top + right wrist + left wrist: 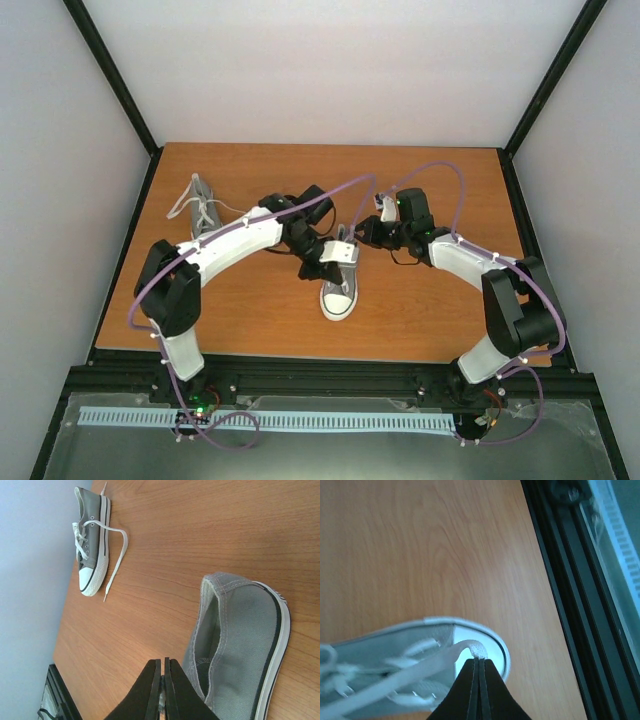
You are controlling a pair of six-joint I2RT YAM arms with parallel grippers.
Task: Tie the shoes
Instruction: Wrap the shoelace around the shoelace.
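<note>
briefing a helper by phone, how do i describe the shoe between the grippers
On the wooden table, look at the middle. That shoe points its white toe cap at the near edge, lace pinched by the left gripper; the other shoe lies far left.

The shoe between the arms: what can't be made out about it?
- Top view: near shoe's laces, under the left tool.
- Left wrist view: its heel end, cut by the left edge.
- Right wrist view: its toe, cut by the bottom edge; whether the right tool holds anything, hidden by its fingers.
</note>
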